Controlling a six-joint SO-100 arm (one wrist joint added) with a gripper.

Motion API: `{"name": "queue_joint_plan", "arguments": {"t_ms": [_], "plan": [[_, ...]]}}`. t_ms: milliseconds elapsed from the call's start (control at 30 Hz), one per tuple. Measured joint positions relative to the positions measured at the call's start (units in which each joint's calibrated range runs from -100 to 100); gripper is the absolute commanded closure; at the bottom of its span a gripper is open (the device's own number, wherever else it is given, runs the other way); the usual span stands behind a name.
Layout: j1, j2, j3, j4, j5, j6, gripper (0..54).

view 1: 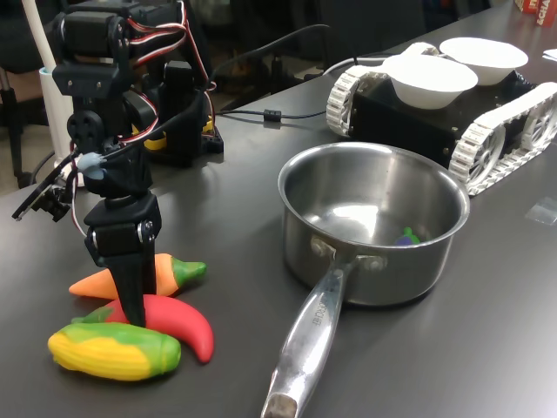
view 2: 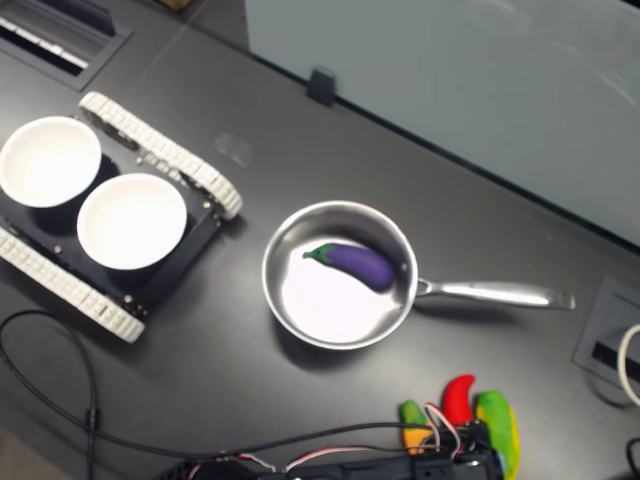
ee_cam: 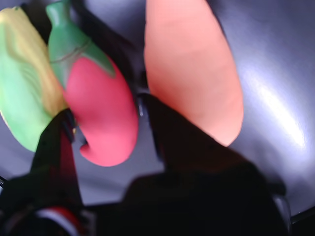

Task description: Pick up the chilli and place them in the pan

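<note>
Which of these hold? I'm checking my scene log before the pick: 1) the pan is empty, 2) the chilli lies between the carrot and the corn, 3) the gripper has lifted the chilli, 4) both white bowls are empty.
1) False: the pan holds a purple eggplant.
2) True: the chilli lies between the carrot and the corn.
3) False: the gripper is down at the chilli, which lies on the table.
4) True: both white bowls look empty.

We find no legible text, label, brand or number in any view; red boxes (view 1: 540, 5) at the far right of the first exterior view carry white print too small and cropped for us to read.
</note>
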Motion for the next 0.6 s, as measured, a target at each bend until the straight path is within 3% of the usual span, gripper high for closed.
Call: {"name": "queue_joint_plan", "arguments": {"t_ms": [433,600], "plan": [[0.00,0.00,-0.27,-0.09,-0.44,0.00,52.2],[0.00,-0.08,-0.27,-0.17,-0.44,0.00,53.6]]}}
